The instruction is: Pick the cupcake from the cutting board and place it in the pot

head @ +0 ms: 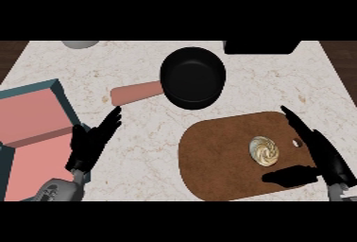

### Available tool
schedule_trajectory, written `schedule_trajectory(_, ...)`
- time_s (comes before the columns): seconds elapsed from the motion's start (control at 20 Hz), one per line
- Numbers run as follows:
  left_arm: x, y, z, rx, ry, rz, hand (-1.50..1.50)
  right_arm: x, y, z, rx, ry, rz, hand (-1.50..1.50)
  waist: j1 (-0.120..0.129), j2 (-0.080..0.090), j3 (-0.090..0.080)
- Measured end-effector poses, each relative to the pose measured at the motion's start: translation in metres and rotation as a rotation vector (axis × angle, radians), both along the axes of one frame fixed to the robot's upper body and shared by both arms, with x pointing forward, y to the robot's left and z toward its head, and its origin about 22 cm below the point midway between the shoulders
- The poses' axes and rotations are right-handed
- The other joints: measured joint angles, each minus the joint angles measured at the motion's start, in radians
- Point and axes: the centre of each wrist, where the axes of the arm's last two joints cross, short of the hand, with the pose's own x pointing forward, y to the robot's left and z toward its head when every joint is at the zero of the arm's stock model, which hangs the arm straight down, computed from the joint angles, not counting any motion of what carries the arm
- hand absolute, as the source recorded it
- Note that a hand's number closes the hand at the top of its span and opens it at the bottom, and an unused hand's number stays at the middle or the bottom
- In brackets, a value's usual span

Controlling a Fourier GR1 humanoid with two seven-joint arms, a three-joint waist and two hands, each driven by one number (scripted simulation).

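Scanning surface | cutting board at 4 o'clock | pot at 12 | our right hand at board's 3 o'clock, fingers spread, holding nothing | cupcake mid-board, untouched | risk, we judge: thumb closing early could knock it over.

You have a pale, veined marble table; dark wooden floor shows beyond both far corners; lighting even.
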Motion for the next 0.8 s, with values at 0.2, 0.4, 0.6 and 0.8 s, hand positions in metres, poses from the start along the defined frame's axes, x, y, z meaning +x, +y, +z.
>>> schedule_trajectory(0.2,-0.006,-0.001,0.0,0.004,0.0,0.004,0.0,-0.001,-0.016,-0.013,0.031,-0.022,-0.001,-1.5,0.0,0.0,0.0)
schedule_trajectory(0.4,-0.004,-0.001,-0.002,0.006,0.003,0.004,0.0,-0.008,-0.022,-0.026,0.128,-0.027,0.024,-1.5,-0.001,0.0,0.0)
schedule_trajectory(0.6,-0.01,0.001,-0.006,0.001,-0.004,0.003,0.0,-0.012,-0.025,-0.042,0.241,-0.048,0.037,-1.5,0.0,0.0,0.0)
schedule_trajectory(0.8,-0.008,0.005,-0.006,0.001,0.0,0.001,0.0,-0.004,-0.028,-0.057,0.334,-0.047,0.032,-1.5,0.001,0.0,0.0)
